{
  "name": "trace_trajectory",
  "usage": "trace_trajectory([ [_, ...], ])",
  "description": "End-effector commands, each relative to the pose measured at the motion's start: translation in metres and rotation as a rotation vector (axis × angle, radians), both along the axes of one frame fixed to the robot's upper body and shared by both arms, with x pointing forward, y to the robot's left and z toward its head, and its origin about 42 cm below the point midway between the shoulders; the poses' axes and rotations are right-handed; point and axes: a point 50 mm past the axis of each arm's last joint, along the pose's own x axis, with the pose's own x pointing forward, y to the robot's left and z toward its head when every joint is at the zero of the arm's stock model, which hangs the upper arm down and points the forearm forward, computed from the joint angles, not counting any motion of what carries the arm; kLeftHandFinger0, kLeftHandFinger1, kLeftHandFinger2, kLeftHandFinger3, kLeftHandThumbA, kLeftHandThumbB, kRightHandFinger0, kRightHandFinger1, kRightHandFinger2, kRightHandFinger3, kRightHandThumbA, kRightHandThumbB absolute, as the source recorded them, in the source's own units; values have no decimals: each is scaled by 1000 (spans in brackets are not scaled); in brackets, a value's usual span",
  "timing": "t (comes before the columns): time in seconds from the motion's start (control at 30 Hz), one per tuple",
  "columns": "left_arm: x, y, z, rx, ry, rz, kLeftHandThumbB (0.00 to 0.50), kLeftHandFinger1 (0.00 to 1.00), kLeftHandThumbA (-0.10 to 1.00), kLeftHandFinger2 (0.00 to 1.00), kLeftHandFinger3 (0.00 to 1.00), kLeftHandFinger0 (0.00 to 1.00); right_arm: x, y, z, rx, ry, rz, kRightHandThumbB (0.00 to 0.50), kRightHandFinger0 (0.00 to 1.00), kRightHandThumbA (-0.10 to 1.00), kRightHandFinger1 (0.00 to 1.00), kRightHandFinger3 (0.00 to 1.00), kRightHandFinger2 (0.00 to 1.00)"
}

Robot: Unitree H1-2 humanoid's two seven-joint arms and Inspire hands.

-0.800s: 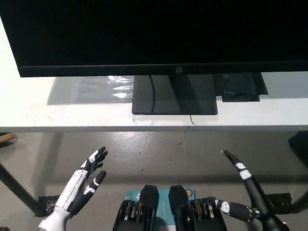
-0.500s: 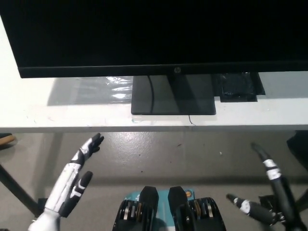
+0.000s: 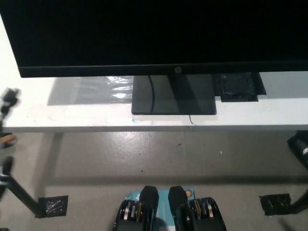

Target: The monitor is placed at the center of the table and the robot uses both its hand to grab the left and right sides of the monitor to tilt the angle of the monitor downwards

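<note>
Reaching wide was the job: the monitor (image 3: 159, 36) stood mid-worktop (image 3: 72, 113) on its base (image 3: 173, 96), untouched. Left hand (image 3: 8, 100) and right hand (image 3: 299, 144) were edge blurs, grip unreadable. Both should meet the bezel sides level, probably together.

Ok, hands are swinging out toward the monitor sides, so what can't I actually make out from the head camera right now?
- Left hand: a motion-blurred smear at the left edge of the head view; open or shut cannot be told.
- Right hand: only a dark sliver at the right edge, mostly cut off.
- Monitor: top and right side run out of frame, so its tilt is unreadable.
- Dark patch on the table beside the stand: partly hidden behind the screen.
</note>
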Motion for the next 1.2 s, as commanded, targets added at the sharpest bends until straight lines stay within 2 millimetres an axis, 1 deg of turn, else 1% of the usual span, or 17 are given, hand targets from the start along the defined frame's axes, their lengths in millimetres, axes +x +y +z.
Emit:
trace_trajectory([
  [0.0,0,17,19,19,-57,57,471,1000,1000,1000,1000,1000,5,-10,16,2,-79,8,500,1000,1000,1000,1000,1000],
  [0.03,0,17,19,19,-57,57,472,1000,1000,1000,1000,1000,5,-10,16,2,-79,8,500,1000,1000,1000,1000,1000],
  [0.07,5,41,21,3,-79,95,461,1000,1000,1000,1000,1000,21,-22,21,9,-59,6,455,1000,1000,1000,1000,1000],
  [0.13,11,63,24,15,-86,152,468,1000,1000,1000,1000,1000,36,-31,28,14,-49,-13,450,1000,1000,1000,1000,1000],
  [0.23,16,72,25,-14,-97,153,437,1000,981,1000,1000,1000,43,-36,34,23,-38,5,456,1000,1000,1000,1000,1000],
  [0.33,18,82,24,-15,-74,170,430,1000,993,1000,1000,1000,49,-41,39,29,-9,1,493,1000,1000,1000,1000,1000],
  [0.37,21,85,24,-15,-69,179,430,1000,993,1000,1000,1000,52,-44,41,27,8,-2,500,1000,1000,1000,1000,1000],
  [0.43,27,93,24,-18,-41,201,466,1000,1000,1000,1000,1000,59,-50,48,18,23,-5,487,1000,1000,1000,1000,1000],
  [0.57,33,102,25,-10,-7,213,474,1000,996,1000,1000,1000,70,-58,52,32,73,-3,486,1000,1000,1000,1000,1000],
  [0.67,46,110,30,13,19,247,492,1000,1000,1000,1000,1000,91,-66,64,23,117,12,485,1000,1000,1000,1000,1000],
  [0.73,51,115,34,59,19,263,444,1000,1000,1000,1000,1000,102,-67,69,2,137,40,478,1000,1000,1000,1000,1000],
  [0.8,58,118,37,78,18,273,450,1000,1000,1000,1000,1000,112,-68,75,-31,148,51,477,1000,1000,1000,1000,1000],
  [0.83,61,119,39,74,28,271,471,1000,1000,1000,1000,1000,118,-69,78,-36,151,61,484,1000,1000,1000,1000,1000],
  [0.9,69,121,43,74,48,253,480,1000,942,1000,1000,1000,130,-71,87,-43,175,85,500,1000,1000,1000,1000,1000],
  [1.07,83,124,53,130,82,247,455,1000,894,1000,1000,1000,150,-77,105,-21,227,170,500,1000,1000,1000,1000,1000],
  [1.1,85,125,55,129,92,234,432,1000,851,1000,1000,1000,154,-78,108,18,241,230,483,1000,1000,1000,1000,1000],
  [1.17,90,126,57,142,112,219,418,1000,823,1000,1000,1000,164,-80,113,106,262,356,499,1000,1000,1000,1000,1000],
])
